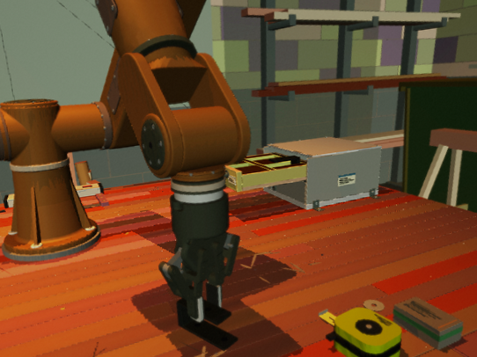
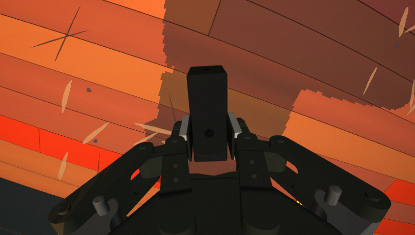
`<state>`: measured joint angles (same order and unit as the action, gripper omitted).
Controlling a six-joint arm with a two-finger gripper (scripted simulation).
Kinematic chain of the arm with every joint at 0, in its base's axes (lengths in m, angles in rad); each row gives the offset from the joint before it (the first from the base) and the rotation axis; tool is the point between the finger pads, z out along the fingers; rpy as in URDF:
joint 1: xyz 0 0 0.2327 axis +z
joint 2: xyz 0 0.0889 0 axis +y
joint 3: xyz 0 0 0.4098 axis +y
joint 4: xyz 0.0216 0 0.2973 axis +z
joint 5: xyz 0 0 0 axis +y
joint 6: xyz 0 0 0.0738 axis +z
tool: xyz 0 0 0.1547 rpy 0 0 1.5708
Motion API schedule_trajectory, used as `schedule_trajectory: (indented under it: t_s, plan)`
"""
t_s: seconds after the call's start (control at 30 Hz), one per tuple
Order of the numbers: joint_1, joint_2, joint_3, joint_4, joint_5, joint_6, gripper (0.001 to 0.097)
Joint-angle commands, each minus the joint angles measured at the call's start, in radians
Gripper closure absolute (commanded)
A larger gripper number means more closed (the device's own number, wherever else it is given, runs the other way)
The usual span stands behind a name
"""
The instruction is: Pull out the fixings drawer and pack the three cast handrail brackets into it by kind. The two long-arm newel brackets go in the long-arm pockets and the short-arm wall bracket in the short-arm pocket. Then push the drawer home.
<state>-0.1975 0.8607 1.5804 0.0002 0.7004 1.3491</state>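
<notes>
My gripper (image 1: 206, 308) stands straight down over a black cast bracket (image 1: 206, 327) that rests on the red plank table. Its fingers are closed on the bracket's upright part, one on each side (image 2: 207, 137). The bracket's flat arm (image 2: 207, 96) runs out ahead of the fingers on the boards, with a hole near its end. The fixings drawer (image 1: 266, 170) stands pulled out of the grey cabinet (image 1: 330, 170) at the back of the table. Its pockets show dark between yellow dividers. I see another black bracket in the open drawer.
The grey cabinet sits behind and to the right of me. A yellow tape measure (image 1: 366, 335), a washer (image 1: 374, 304) and a grey-green block (image 1: 428, 321) lie on the near right. My arm's base (image 1: 43, 208) stands at the left. A sawhorse (image 1: 475, 161) is beyond the right edge.
</notes>
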Motion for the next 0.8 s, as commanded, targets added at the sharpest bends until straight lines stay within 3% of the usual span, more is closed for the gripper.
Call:
schedule_trajectory:
  t_s: [0.0, 0.27, 0.77]
  plan:
    - [0.000, 0.000, -0.001, -0.001, -0.001, 0.000, 0.0736]
    - [-0.001, 0.001, -0.001, -0.001, -0.002, 0.000, 0.0896]
    - [0.000, -0.023, -0.005, -0.001, 0.025, 0.000, 0.0901]
